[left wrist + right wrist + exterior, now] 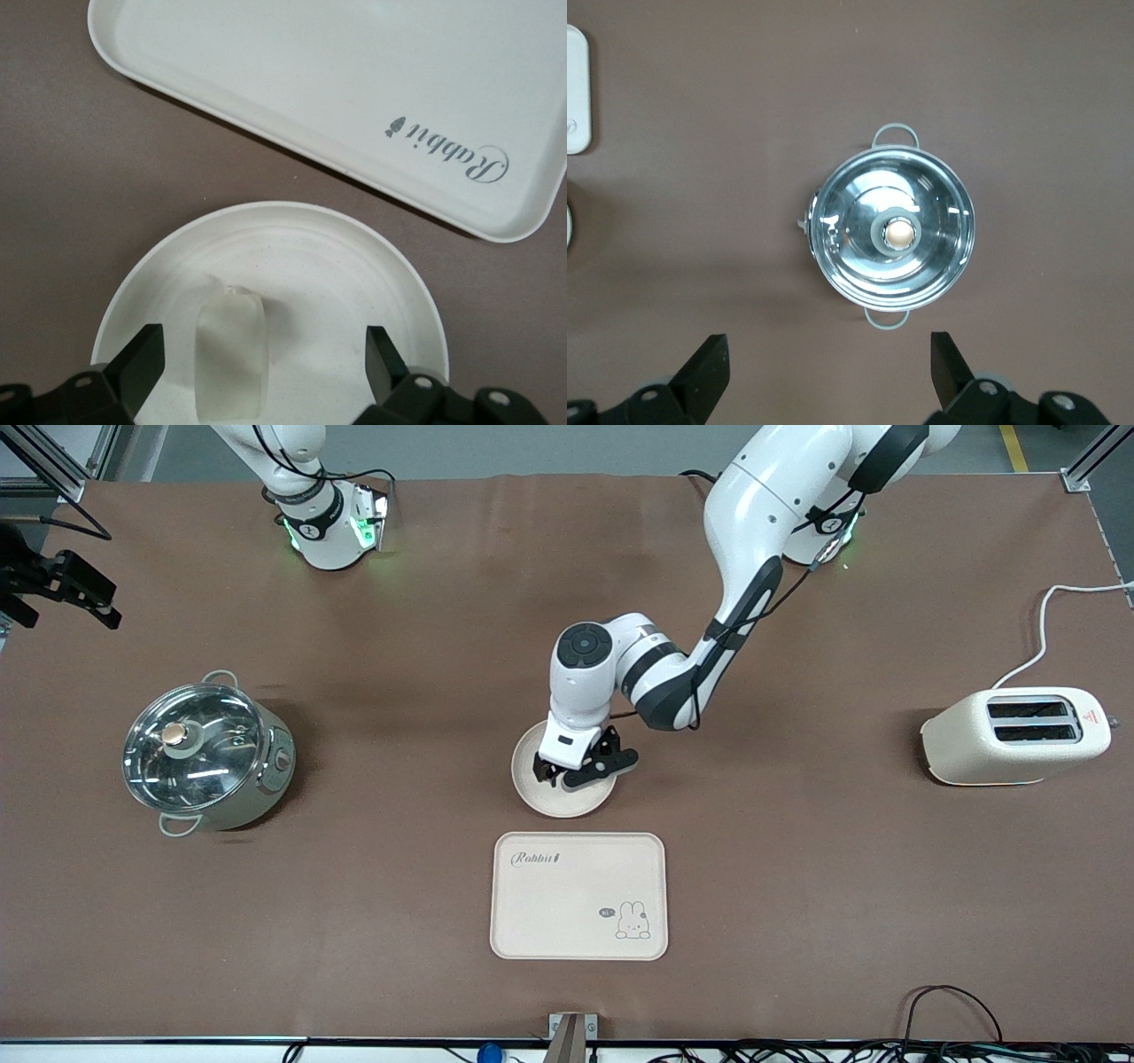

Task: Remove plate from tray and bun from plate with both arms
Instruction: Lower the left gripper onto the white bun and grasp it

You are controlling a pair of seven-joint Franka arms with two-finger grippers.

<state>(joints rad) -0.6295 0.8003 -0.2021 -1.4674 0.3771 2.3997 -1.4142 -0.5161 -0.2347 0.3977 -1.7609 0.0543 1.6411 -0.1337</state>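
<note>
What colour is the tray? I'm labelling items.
Cream-white tray, with grey "Rabbit" lettering and a small rabbit drawing in one corner; the front view shows it best.

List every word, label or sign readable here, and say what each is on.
"Rabbit": script lettering in a corner of the tray, also seen in the left wrist view.
Small speech bubble beside the tray's rabbit drawing: too small to read.
Red warning triangle on the toaster: a sign, its text unreadable.
Nothing else legible.
</note>
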